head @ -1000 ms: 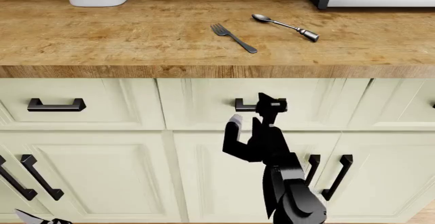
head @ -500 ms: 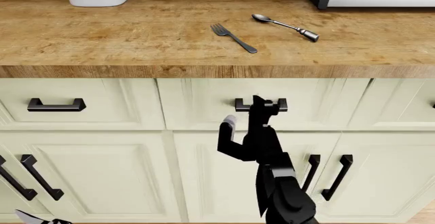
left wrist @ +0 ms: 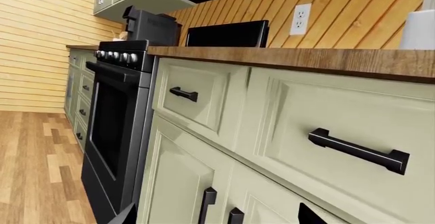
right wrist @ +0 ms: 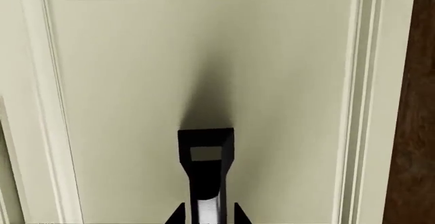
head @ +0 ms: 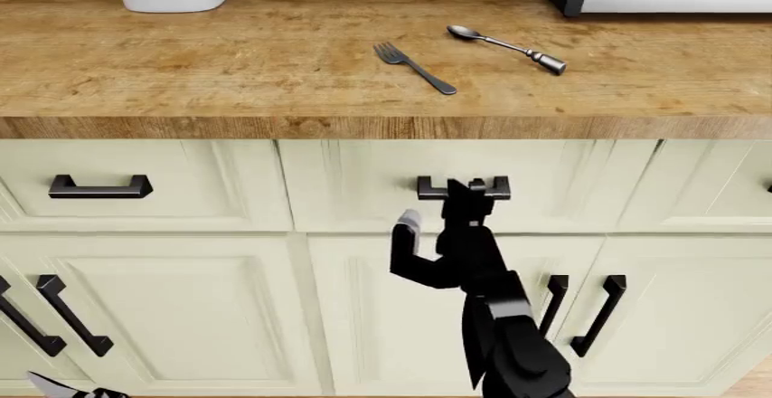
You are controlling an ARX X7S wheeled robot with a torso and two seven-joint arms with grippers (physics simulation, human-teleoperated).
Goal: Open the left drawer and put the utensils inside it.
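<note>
Currently at step one: drawer point(head: 362, 185) shut, nothing stowed. Right pincer point(head: 466, 195) at its black handle point(head: 464, 186); cannot tell whether clamped. Left pincer point(left wrist: 217, 219) spread wide, empty, low beside the cabinets. Remaining: pull open, transfer utensils. Count on table point(head: 181, 63): one fork point(head: 414, 65), one spoon point(head: 504, 47).

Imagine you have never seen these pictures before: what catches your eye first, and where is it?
First, the black right gripper raised to the short black bar handle of a closed cream panelled drawer under the counter. Next, the small silver fork and silver spoon lying apart on the wooden countertop above it.
</note>
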